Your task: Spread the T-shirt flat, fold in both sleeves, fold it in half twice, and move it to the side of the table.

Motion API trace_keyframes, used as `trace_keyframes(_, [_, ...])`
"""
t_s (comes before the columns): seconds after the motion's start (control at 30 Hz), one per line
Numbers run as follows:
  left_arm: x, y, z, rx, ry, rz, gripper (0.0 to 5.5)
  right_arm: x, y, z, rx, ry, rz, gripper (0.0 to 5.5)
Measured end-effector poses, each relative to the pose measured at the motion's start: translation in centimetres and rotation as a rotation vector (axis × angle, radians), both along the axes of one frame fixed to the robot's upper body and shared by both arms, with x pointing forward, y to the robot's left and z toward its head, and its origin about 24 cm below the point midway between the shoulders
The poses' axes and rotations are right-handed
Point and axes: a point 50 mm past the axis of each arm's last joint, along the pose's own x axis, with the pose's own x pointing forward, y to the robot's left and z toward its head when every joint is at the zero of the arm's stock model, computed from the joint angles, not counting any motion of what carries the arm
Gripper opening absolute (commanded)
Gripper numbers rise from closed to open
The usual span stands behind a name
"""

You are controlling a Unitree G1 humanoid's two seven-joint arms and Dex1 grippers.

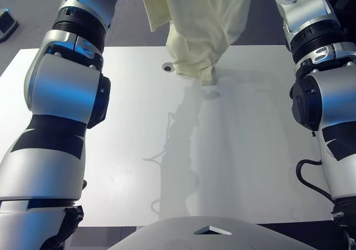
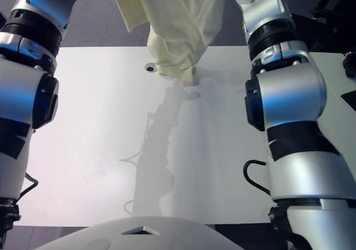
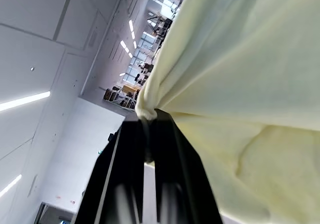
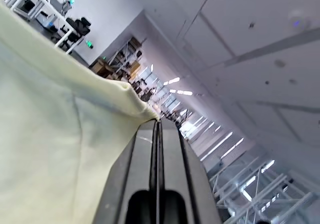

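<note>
We see a white table (image 1: 250, 166) under ceiling light strips (image 3: 25, 102). The pale yellow T-shirt (image 1: 197, 27) dangles over its far middle, left gripper (image 3: 150, 118) and right gripper (image 4: 157, 122) each clamped on cloth.

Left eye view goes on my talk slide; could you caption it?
Pale yellow T-shirt hangs bunched, held from above, its lower end down at the far side of the white table.

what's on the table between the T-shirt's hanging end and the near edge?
Nothing. From the lower end of the T-shirt to the near edge, the table is bare white top. Both eye views show it.
</note>
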Motion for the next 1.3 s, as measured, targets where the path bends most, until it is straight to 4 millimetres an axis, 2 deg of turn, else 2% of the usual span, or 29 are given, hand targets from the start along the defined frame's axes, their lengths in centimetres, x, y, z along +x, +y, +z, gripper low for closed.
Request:
trace_keyframes(0.07, [-0.1,0.0,-0.8,0.025,0.041,-0.044,0.07,-0.1,0.1,-0.4,-0.014,0.003,0.049,0.00])
trace_keyframes(0.2, [-0.6,1.3,-2.5,0.087,0.186,-0.157,0.07,-0.3,-0.7,-2.4,-0.006,0.090,0.174,0.00])
trace_keyframes(0.43, [-4.1,3.5,-2.5,0.143,0.367,-0.347,0.07,-2.2,-2.1,-3.4,0.045,0.293,0.489,0.00])
trace_keyframes(0.6, [-7.4,4.1,-0.9,0.195,0.454,-0.420,0.07,-5.9,-2.9,-2.0,0.038,0.511,0.732,0.00])
trace_keyframes(0.77, [-10.5,4.7,-2.3,0.286,0.631,-0.528,0.07,-10.3,-2.9,-3.7,-0.044,0.804,0.958,0.00])
trace_keyframes(0.8, [-11.9,4.9,-3.3,0.331,0.716,-0.580,0.07,-12.0,-2.9,-4.5,-0.079,0.914,1.030,0.00])
trace_keyframes(0.9, [-15.7,4.9,-6.4,0.426,0.920,-0.696,0.07,-15.6,-2.4,-7.1,-0.176,1.133,1.137,0.00])
trace_keyframes(1.03, [-21.5,3.6,-12.5,0.496,1.238,-0.880,0.07,-20.0,-1.3,-13.8,-0.194,1.421,1.195,0.00])
trace_keyframes(1.1, [-23.6,3.2,-14.0,0.503,1.332,-0.927,0.07,-22.1,-1.1,-16.5,-0.187,1.523,1.196,0.00])
trace_keyframes(1.13, [-24.0,3.2,-14.3,0.501,1.352,-0.928,0.07,-22.7,-1.1,-17.2,-0.190,1.548,1.188,0.22])
trace_keyframes(1.17, [-24.3,3.3,-14.7,0.496,1.369,-0.925,0.44,-23.3,-1.2,-17.9,-0.198,1.571,1.172,0.31])
trace_keyframes(1.2, [-24.5,3.4,-15.2,0.489,1.380,-0.908,0.55,-23.8,-1.3,-18.6,-0.204,1.585,1.155,0.47])
trace_keyframes(1.3, [-24.4,3.6,-15.7,0.451,1.384,-0.859,1.09,-24.5,-1.2,-19.3,-0.227,1.585,1.135,0.99])
